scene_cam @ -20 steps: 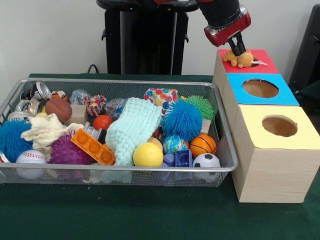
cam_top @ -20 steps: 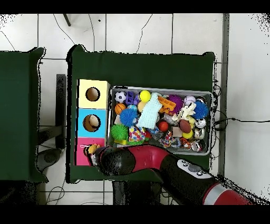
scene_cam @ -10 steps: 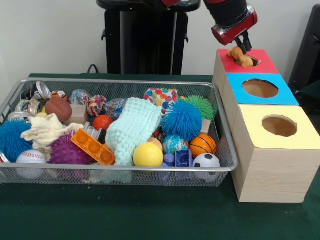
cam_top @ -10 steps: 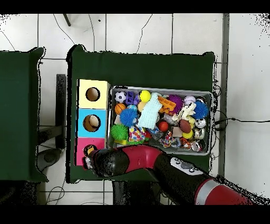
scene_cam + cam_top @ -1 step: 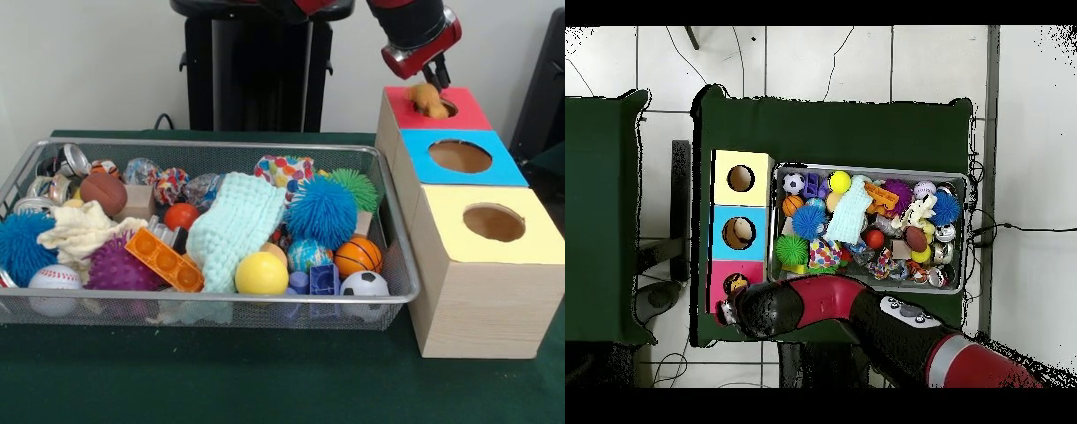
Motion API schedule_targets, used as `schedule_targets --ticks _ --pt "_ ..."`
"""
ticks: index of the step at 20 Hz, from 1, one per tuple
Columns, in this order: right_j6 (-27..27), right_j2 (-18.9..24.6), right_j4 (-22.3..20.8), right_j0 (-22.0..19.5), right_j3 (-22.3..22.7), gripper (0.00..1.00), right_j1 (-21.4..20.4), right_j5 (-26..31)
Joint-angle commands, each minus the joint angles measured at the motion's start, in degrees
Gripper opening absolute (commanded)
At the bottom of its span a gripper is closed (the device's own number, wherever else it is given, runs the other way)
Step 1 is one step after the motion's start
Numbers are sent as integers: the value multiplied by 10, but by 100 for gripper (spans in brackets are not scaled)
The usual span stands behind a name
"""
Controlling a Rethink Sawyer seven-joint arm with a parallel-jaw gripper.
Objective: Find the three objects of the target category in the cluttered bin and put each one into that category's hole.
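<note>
Front view, near to far. Green bench in the foreground carries a wire bin and, beside it on the right, a wooden box with three coloured tops. Nearest section is the yellow hole, empty as far as visible; behind it the blue hole; farthest the red hole. Bin is full: baseball, purple spiky ball, orange block, yellow ball, soccer ball along the near wall; mint cloth and blue fuzzy ball mid-bin; green fuzzy ball and cans toward the far wall. Task item: small tan plush toy sits at the lip of the red hole, part over the opening, apparently not yet dropped through. End effector hangs directly above it; fingers look closed or nearly so and seem to touch the toy's top, but whether they pinch it I cannot tell. Overhead view confirms the arm over the red section, with the end effector itself hidden under the wrist. Handling judgement: plush is light, soft, compressible, not fragile; it may snag on the hole's rim rather than fall. Best hold is across the body's middle, pinching deep enough that the fabric does not slip.
</note>
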Motion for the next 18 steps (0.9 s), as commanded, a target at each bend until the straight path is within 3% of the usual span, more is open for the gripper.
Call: schedule_targets --ticks 1,3,5,7,12,14,18 --pt "30 9 7 -11 -36 0 1 63" --pt "31 33 -1 -17 -27 0 -19 29" --pt "53 54 -17 -21 -21 0 -48 -57" --pt "71 81 -10 -30 -14 0 -77 -89" --pt "102 129 35 -52 -1 0 -131 -74" --pt "95 128 42 -59 -5 0 -143 -51" --pt "38 66 -16 -54 -35 0 -144 -33"
